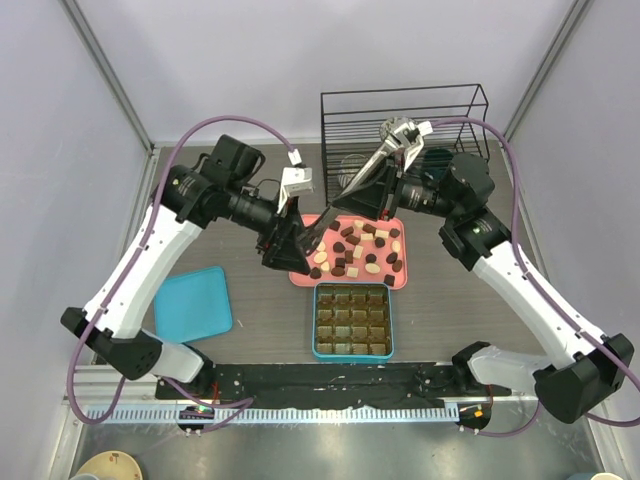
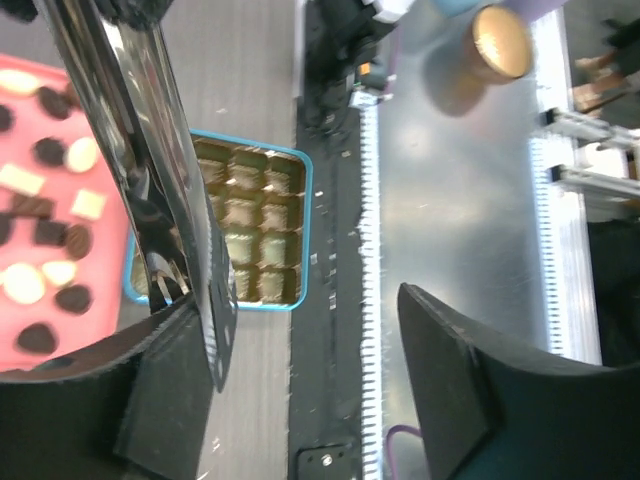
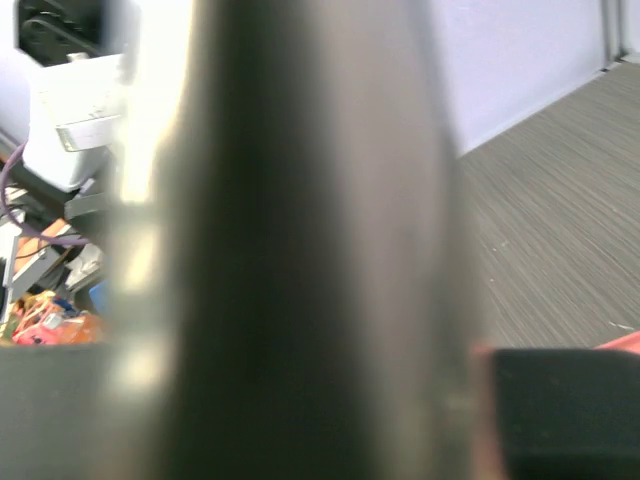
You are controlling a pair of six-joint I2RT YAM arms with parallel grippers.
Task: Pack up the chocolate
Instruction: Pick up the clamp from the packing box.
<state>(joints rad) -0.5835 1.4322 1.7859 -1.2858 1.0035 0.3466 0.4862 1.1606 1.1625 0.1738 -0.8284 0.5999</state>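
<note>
Many small dark, mid-brown and cream chocolate pieces [image 1: 360,250] lie on the pink tray [image 1: 350,283]. They also show in the left wrist view [image 2: 50,235]. The teal box [image 1: 316,320] with brown compartments sits just in front of the tray. Shiny metal tongs [image 1: 375,165] slant from the wire rack down over the tray's left part. My right gripper [image 1: 375,200] is shut on them; they fill the right wrist view [image 3: 300,250] as a blur. My left gripper [image 1: 295,240] is open, and the tongs [image 2: 130,130] lie against one finger, the other finger well apart.
A teal lid [image 1: 193,303] lies on the table at the left. A black wire rack [image 1: 405,125] stands at the back behind the tray. A black toothed strip [image 1: 330,395] runs along the near edge between the arm bases.
</note>
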